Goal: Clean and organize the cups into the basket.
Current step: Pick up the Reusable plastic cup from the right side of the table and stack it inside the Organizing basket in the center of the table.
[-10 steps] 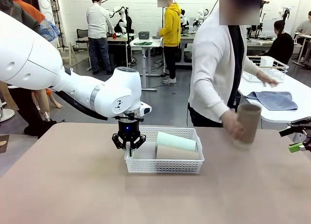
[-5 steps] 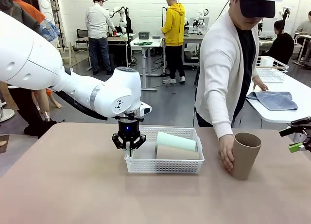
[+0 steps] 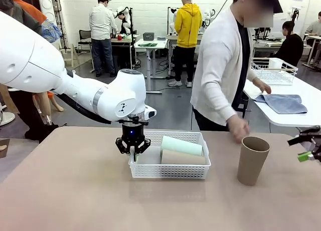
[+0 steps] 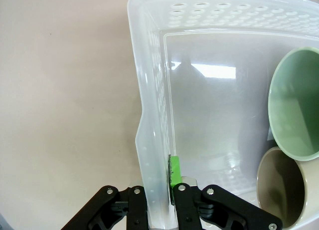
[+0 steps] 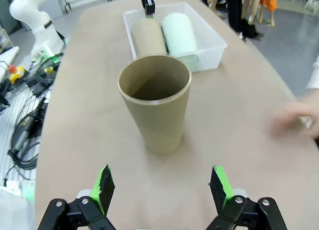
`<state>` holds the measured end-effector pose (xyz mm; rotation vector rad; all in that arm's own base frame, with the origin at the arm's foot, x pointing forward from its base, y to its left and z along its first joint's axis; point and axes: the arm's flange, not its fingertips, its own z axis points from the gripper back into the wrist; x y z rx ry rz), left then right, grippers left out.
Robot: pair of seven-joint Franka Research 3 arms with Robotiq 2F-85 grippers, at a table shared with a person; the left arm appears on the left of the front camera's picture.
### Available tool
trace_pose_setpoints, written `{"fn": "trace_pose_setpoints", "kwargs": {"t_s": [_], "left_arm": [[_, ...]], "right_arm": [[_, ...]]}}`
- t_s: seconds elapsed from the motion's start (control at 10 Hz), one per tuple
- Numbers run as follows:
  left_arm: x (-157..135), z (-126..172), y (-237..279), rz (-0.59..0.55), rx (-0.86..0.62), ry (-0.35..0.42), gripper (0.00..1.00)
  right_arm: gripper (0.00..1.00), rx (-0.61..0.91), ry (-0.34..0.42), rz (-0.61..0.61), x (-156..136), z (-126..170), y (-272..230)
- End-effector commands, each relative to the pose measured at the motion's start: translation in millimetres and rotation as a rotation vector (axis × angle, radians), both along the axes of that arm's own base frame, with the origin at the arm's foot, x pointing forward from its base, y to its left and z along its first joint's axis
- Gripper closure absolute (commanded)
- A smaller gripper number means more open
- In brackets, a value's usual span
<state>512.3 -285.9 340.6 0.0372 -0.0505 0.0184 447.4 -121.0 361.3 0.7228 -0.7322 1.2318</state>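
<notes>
**Two cups in, one left on the worktop (image 3: 75,201)**

The basket (image 3: 170,172) holds a mint cup (image 3: 181,145) and a tan cup (image 3: 183,158) lying side by side; a third cup (image 3: 253,160) stands upright to its right, near a person's hand (image 3: 239,128). The left tool (image 3: 133,152) pinches the basket's end wall, apparently steadying it; the right tool (image 5: 162,182) gapes empty before the third cup, seemingly for pickup.

White basket (image 3: 170,171) mid-table. Left gripper (image 3: 133,156) points down, pinched on basket's left wall. Inside basket, toward its right end: mint cup (image 3: 181,145) and tan cup (image 3: 183,158) on their sides, touching, mint one behind. Third cup (image 3: 253,161), tan, upright, well right of basket. Person's hand (image 3: 239,129) right of basket, farther back, blurred, clear of upright cup. Right gripper (image 3: 304,147) far right of basket, fingers spread, empty.
</notes>
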Motion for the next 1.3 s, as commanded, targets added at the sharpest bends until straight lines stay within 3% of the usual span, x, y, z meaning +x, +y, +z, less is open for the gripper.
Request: {"fn": "trace_pose_setpoints", "kwargs": {"t_s": [0.0, 0.4, 0.7, 1.2], "left_arm": [[-1.2, -2.1, 0.6, -0.007, 0.005, 0.001, 1.00], [-1.2, -2.1, 0.6, -0.007, 0.005, 0.001, 1.00], [-1.2, -2.1, 0.6, -0.007, 0.005, 0.001, 1.00], [-1.2, -2.1, 0.6, -0.007, 0.005, 0.001, 1.00]], "right_arm": [[0.00, 0.043, 0.014, -0.011, 18.2, -44.0, -12.0], [0.00, 0.064, -0.028, -0.012, 20.6, -88.0, -2.3], [0.00, 0.131, -0.130, 0.029, 18.9, -84.1, 25.3], [0.00, 0.200, -0.137, 0.101, 14.9, -85.7, 53.6]]}}
